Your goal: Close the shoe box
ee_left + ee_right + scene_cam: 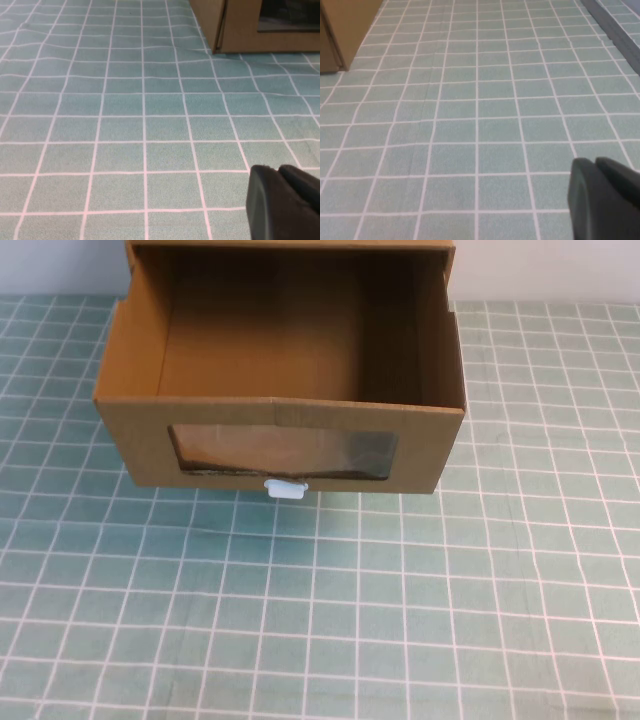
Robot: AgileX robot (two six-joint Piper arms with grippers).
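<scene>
Both arms sit low over the green grid mat [400,620], well back from the shoe box [280,390]. Only a black bit of the left gripper [285,202] and the right gripper [605,197] shows, so I cannot tell how either claw stands. The box sits at the far middle, drawer pulled out, window [285,453] and white tab [284,489] facing the robot. It looks a bit turned

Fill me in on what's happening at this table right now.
Nothing is being handled yet. The shoe box sits on the green grid mat with its drawer pulled out and empty, the white pull tab facing the robot. The left end effector and right end effector both hover low over the mat, short of the box and touching nothing.
</scene>
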